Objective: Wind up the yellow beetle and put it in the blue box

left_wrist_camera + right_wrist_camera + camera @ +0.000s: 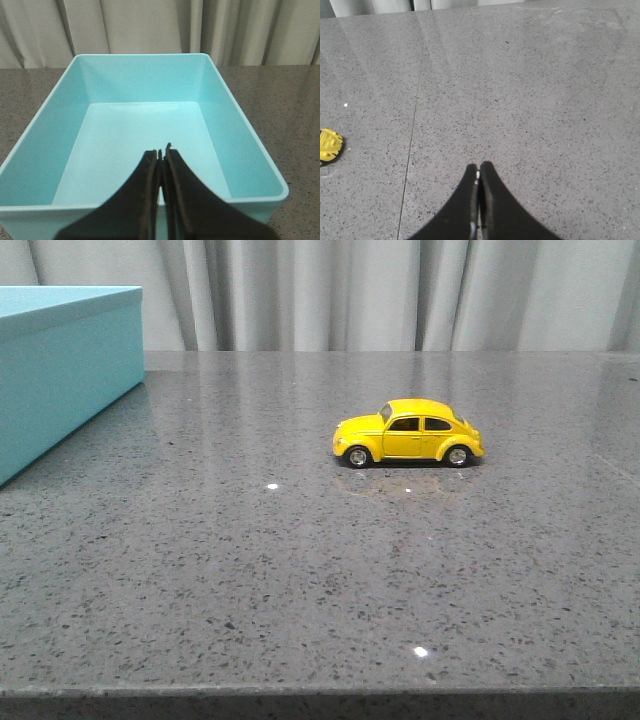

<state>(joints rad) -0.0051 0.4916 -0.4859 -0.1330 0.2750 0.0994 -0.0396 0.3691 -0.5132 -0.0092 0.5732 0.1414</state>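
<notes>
The yellow beetle (408, 433) sits on its four wheels right of centre in the front view, nose toward the left of the frame, nothing touching it and its reflection faint on the speckled grey surface (300, 570) beneath. Well apart from it, at the upper left of that view, stands the blue box (60, 370), only one corner of it in frame; the left wrist view looks into it at a slant and shows it open-topped with nothing inside. Neither arm shows in the front view. The left gripper (161, 165) hangs over the near rim of the box with its fingers pressed together, holding nothing. The right gripper (478, 172) is over bare surface, fingers likewise together, with just a sliver of the car at the left edge of its view. From where I stand the job looks unstarted. The sensible move is for the right arm to part its fingers, come in square across the car's sides over the roof, and grip low enough to keep the wheels pressed down for the pull-back, since that glossy rounded shell could easily squirt out of a high pinch.
</notes>
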